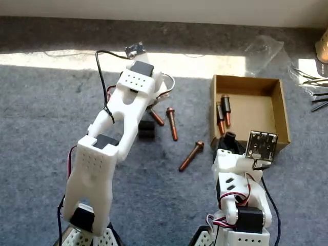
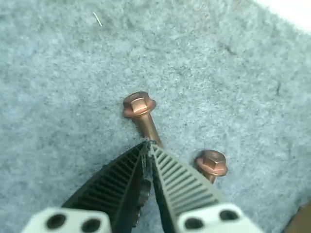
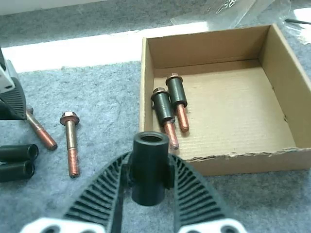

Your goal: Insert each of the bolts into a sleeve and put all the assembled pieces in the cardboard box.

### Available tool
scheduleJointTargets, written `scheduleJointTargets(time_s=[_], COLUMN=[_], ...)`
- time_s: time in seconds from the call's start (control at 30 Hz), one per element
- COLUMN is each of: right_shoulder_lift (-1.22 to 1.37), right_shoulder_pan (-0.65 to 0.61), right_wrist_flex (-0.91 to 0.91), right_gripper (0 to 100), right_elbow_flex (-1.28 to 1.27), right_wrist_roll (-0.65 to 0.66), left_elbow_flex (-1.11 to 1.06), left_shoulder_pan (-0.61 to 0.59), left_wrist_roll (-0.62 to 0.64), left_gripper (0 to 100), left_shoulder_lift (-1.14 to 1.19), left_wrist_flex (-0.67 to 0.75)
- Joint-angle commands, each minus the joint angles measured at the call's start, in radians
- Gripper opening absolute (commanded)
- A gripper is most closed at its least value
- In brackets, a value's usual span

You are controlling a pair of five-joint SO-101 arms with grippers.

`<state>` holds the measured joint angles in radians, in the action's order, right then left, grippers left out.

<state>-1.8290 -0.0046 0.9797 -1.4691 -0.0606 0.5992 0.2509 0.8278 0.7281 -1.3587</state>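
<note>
A: Start at the right hand. What has it got?
B: Its ribbed black fingers are clamped round a sleeve, a smooth matte-black tube held upright with its round bore open upward. It sits just outside the near wall of the cardboard box, toward the box's left corner.
A: And the left hand?
B: Well to the left of the box. Its ridged fingers are drawn almost together, tips meeting over the shank of a copper-coloured bolt with a flanged hex head. They do not actually pinch it.
A: What lies round it?
B: One loose bolt, threaded at its end, lies flat on the fuzzy grey surface between that hand and the box. A second loose bolt lies nearer the box, head toward it. Two spare sleeves, short dark cylinders, rest side by side farther from the box than either.
A: Inside the box?
B: Two assembled pieces, each a bolt run through a black sleeve, lie side by side on the corrugated floor, close to the box's left wall.
</note>
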Motion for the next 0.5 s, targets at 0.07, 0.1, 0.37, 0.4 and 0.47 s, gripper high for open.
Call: scheduleJointTargets(time_s=[0.07,0.1,0.37,0.4,0.47], right_shoulder_lift=[-0.01,-0.01,-0.01,-0.01,-0.01], right_shoulder_pan=[0.007,0.007,0.007,0.007,0.007], right_wrist_flex=[-0.036,-0.036,-0.036,-0.036,-0.036], right_gripper=[0.4,0.4,0.4,0.4,0.4], right_elbow_flex=[0.013,0.013,0.013,0.013,0.013], right_wrist_roll=[-0.003,-0.003,-0.002,-0.002,-0.002], left_elbow_flex=[0.044,0.044,0.041,0.041,0.039], left_shoulder_pan=[-0.013,-0.013,-0.044,-0.042,-0.042], left_wrist_roll=[0.009,0.009,0.063,0.072,0.087], left_gripper=[1,1,1,1,1], left_shoulder_lift=[-0.021,-0.021,-0.019,-0.019,-0.019], left_wrist_flex=[0.003,0.003,-0.003,-0.003,-0.003])
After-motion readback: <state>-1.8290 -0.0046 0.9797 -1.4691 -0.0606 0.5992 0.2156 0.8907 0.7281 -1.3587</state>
